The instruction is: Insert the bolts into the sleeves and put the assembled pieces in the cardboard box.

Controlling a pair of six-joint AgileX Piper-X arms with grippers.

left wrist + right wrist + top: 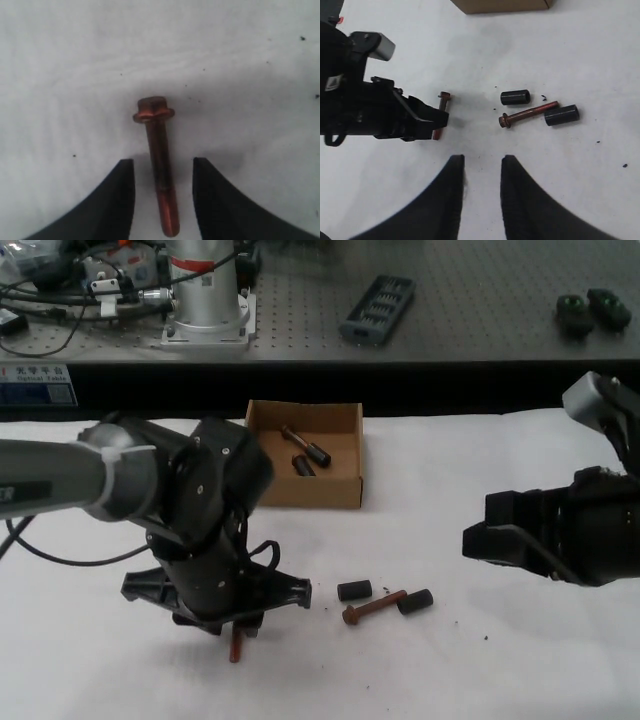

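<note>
1. The left tool (163,161) was released, with its fingers (120,200) straddling the bolt (156,145) and a gap showing on each side. Nothing was gripped yet.
2. That bolt lay flat on the tabletop (500,660), well apart from the box (340,492), on the arms' side of it.
3. My read of the step: pick up this bolt. Centre the shank between the fingers before clenching, or it would likely roll or skew.
4. The fingers sat over the plain-end half. Shifting toward the head would leave more shank free for the sleeve.
5. The right tool (482,159) was also released and empty, and was held well apart from the box.
6. Two sleeves (354,590) and a second bolt (375,607) lay nearer the box than the first bolt. The second bolt's tip was just beside one sleeve.
7. The sleeves look prone to rolling, so hold one firmly and line up the axes before pushing.
8. The box already held two assembled pieces (318,452). By my count, two pairs were left.
</note>
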